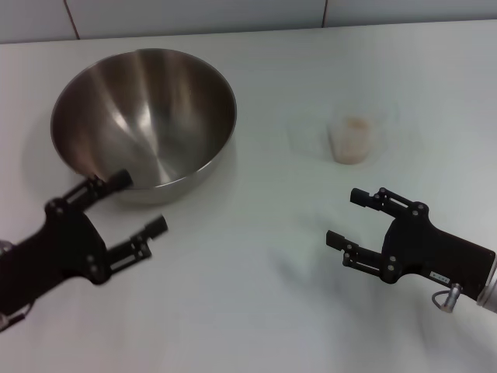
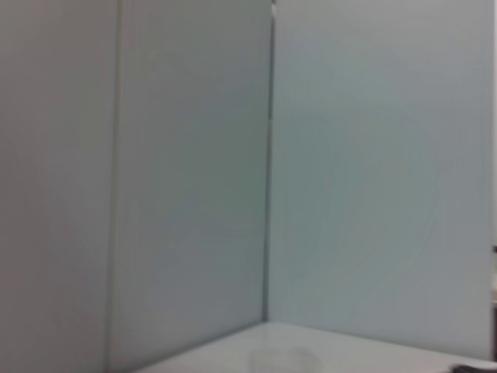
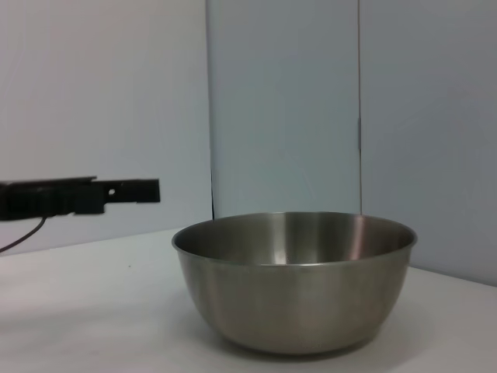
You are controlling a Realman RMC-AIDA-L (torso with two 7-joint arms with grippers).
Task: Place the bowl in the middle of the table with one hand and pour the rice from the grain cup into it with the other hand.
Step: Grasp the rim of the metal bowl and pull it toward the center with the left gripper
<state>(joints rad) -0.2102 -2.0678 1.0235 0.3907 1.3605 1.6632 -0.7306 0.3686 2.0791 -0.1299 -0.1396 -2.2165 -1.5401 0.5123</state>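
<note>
The steel bowl [image 1: 144, 116] stands upright and empty at the far left of the white table [image 1: 248, 311]. My left gripper [image 1: 140, 202] is open just in front of the bowl, its upper fingertip close to the rim, holding nothing. The clear grain cup [image 1: 351, 140] stands upright at the right of centre, with pale rice [image 1: 354, 126] inside. My right gripper [image 1: 345, 217] is open a short way in front of the cup, apart from it. In the right wrist view the bowl [image 3: 295, 280] fills the middle, with the left gripper's finger [image 3: 85, 194] beside it.
A pale panelled wall [image 1: 233, 14] runs along the table's far edge. The left wrist view shows mostly wall panels [image 2: 186, 171] and a strip of tabletop [image 2: 326, 353]. Bare tabletop lies between the two grippers.
</note>
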